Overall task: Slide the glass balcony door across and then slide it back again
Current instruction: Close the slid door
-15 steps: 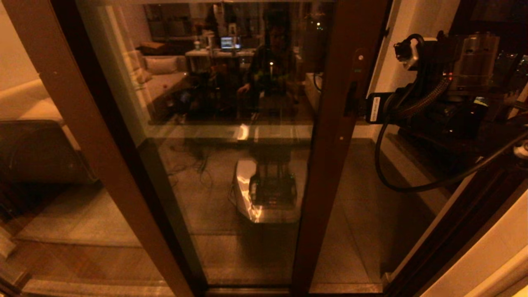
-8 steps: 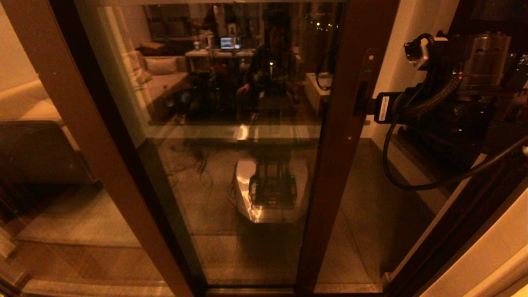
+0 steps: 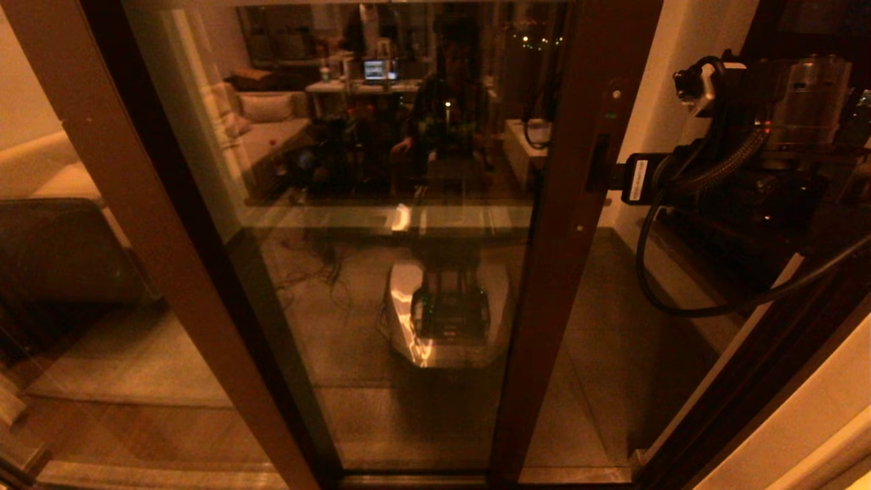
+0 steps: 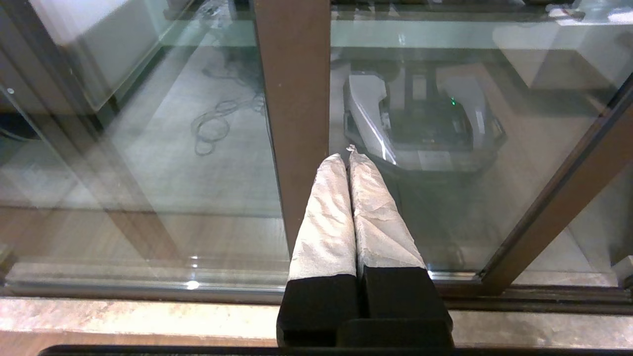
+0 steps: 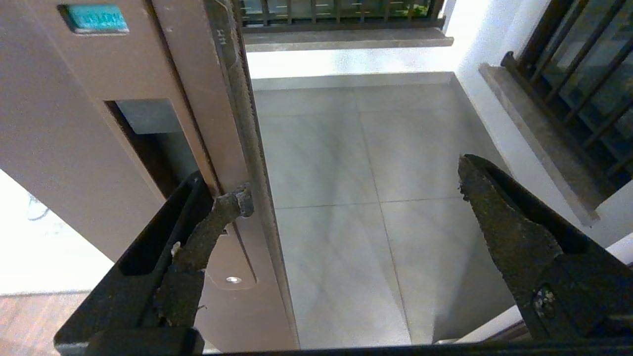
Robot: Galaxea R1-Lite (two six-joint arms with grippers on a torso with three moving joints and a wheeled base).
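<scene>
The glass balcony door [image 3: 381, 272] fills the head view, its wide reddish-brown stile [image 3: 558, 238] right of centre with the dark handle slot [image 3: 599, 163]. My right arm [image 3: 735, 170] reaches in from the right at handle height. In the right wrist view my right gripper [image 5: 352, 180] is open wide: one finger [image 5: 212, 222] hooks into the handle slot [image 5: 148, 143] and the other finger [image 5: 499, 222] hangs free over the balcony floor. My left gripper [image 4: 346, 154] is shut on nothing, low before a plain brown post [image 4: 294, 99].
The other glass panel's plain post [image 3: 156, 238] slants down the left. A dark door jamb [image 3: 748, 381] and white wall stand at the right, with a gap of tiled balcony floor [image 3: 612, 340] between jamb and stile. A barred railing [image 5: 568, 64] borders the balcony.
The door stile and my right gripper hooked in its handle slot have shifted to the right, narrowing the gap to the jamb. The shift is smaller in the last half second.
</scene>
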